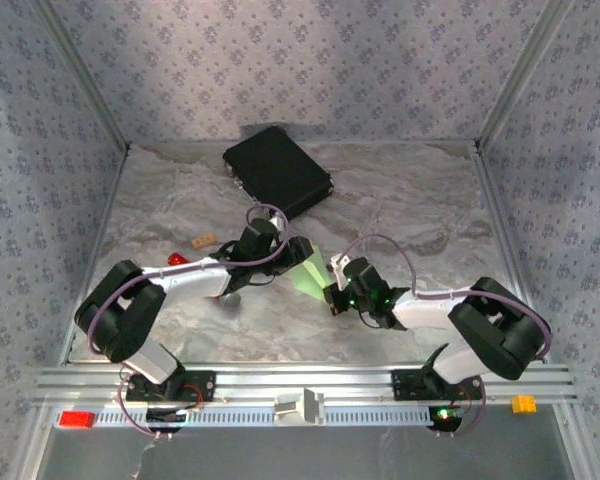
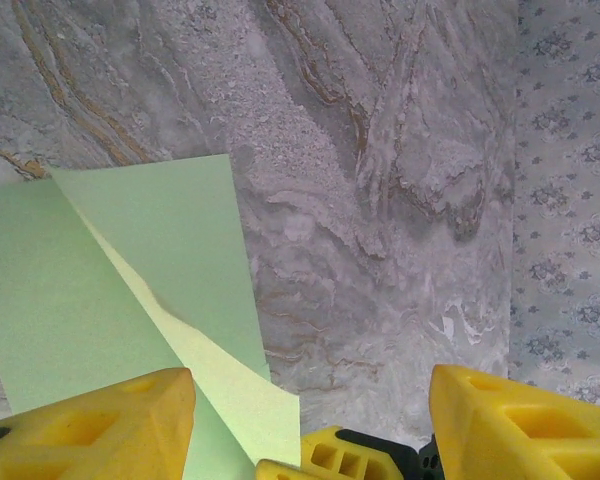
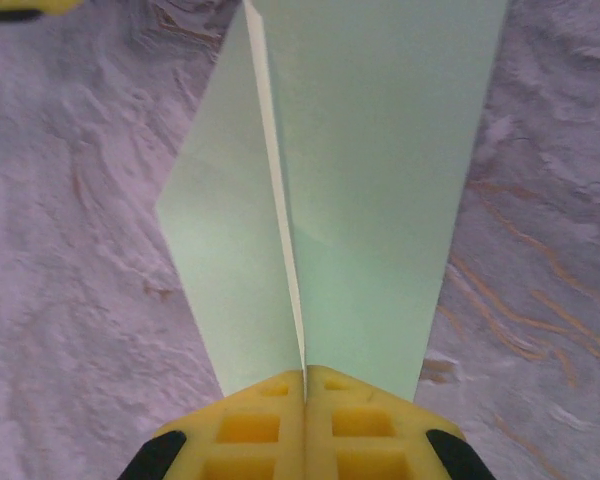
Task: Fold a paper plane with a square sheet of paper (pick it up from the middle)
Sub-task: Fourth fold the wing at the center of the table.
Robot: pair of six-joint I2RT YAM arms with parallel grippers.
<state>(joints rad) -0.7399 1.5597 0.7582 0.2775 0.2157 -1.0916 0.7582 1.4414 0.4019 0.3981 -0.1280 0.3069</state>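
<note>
The light-green sheet of paper (image 1: 309,272) hangs folded between my two grippers, above the marble table. My right gripper (image 3: 304,376) is shut on its centre crease, and the two flaps (image 3: 380,190) spread away to either side. In the top view the right gripper (image 1: 335,292) sits at the paper's near right end. My left gripper (image 1: 299,251) is at the far left end, open. In the left wrist view its yellow fingers (image 2: 90,428) stand wide apart. A folded corner of the paper (image 2: 140,290) reaches in beside the left finger, and my right gripper pinches it.
A black rectangular case (image 1: 278,170) lies at the back of the table. A red-handled tool (image 1: 180,259) with a grey head (image 1: 230,297) lies under the left arm, with a small tan block (image 1: 203,240) beside it. Patterned walls close in three sides.
</note>
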